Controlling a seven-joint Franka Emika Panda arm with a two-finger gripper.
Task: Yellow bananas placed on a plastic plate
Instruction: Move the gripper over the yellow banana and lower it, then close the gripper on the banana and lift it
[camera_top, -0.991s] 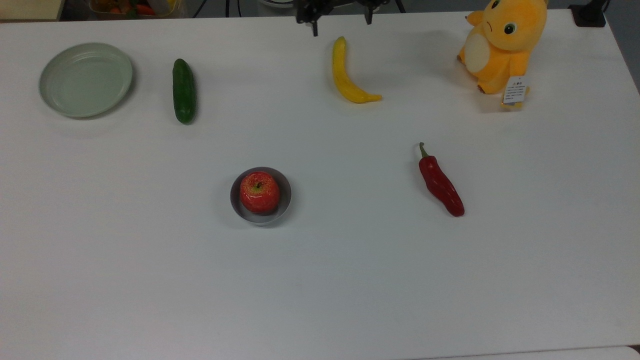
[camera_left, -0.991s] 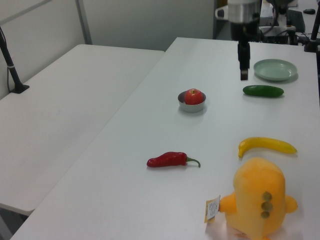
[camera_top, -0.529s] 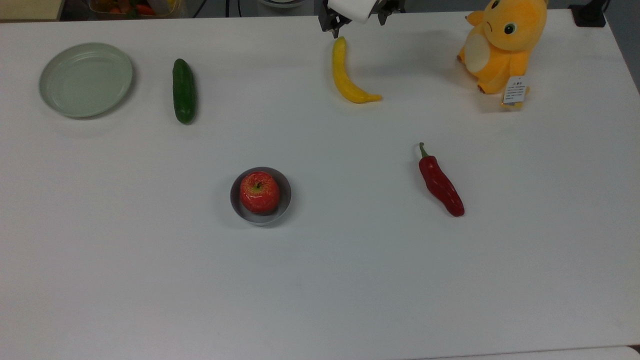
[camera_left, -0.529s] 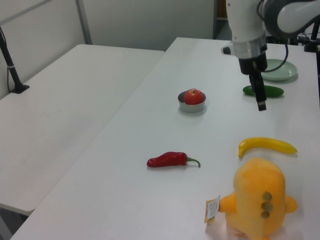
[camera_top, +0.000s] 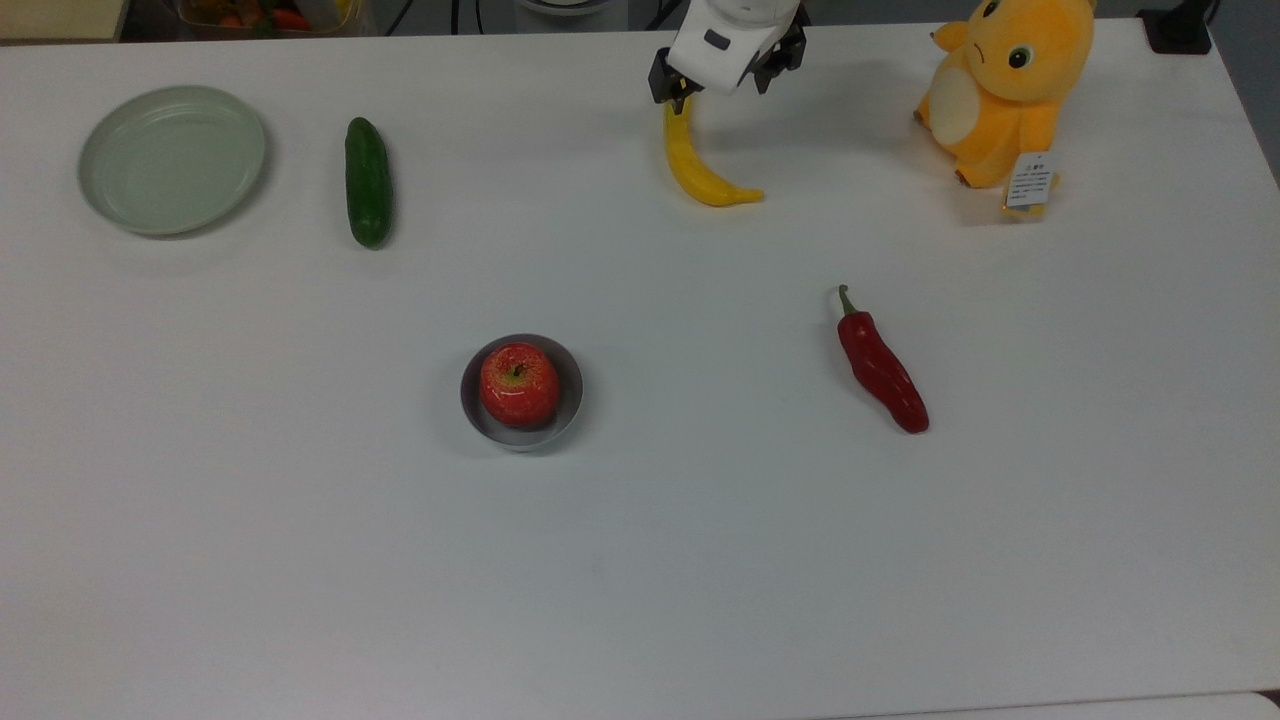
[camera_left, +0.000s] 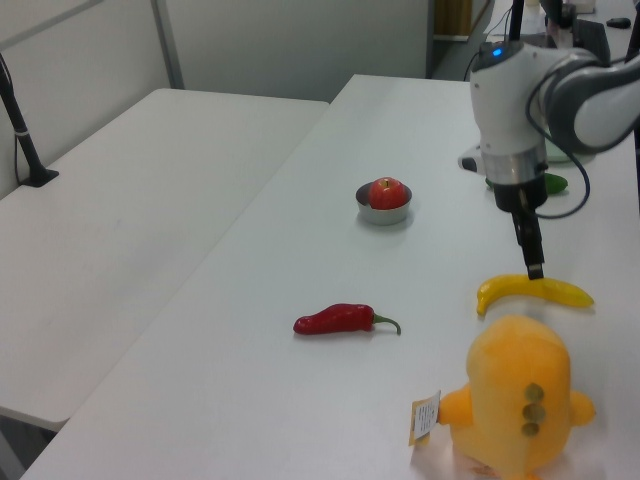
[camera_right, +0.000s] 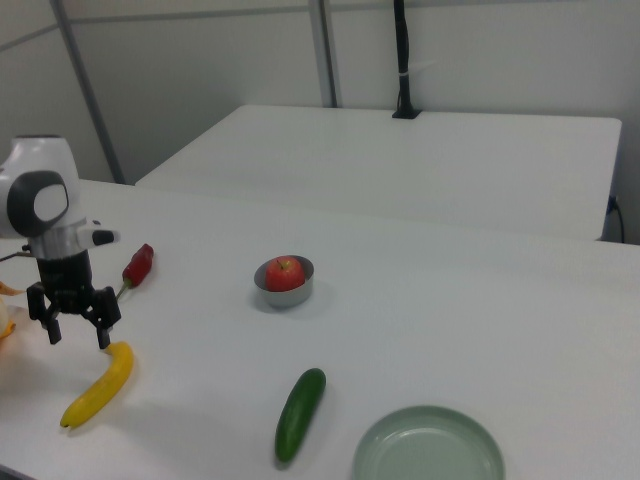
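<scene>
The gripper (camera_right: 76, 329), fingers spread and empty, is held over the yellow banana (camera_top: 697, 160), whose far tip is hidden in the top view.

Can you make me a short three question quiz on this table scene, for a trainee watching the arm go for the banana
1. True or false: the gripper has closed on the banana.
2. In the top view, what lies between the banana and the plate? A chili pepper, B cucumber, C plush toy.
3. What sits in the grey bowl?

Key:
1. False: its fingers are spread, above one end of the banana on the table.
2. B, the cucumber.
3. A red apple.
</scene>
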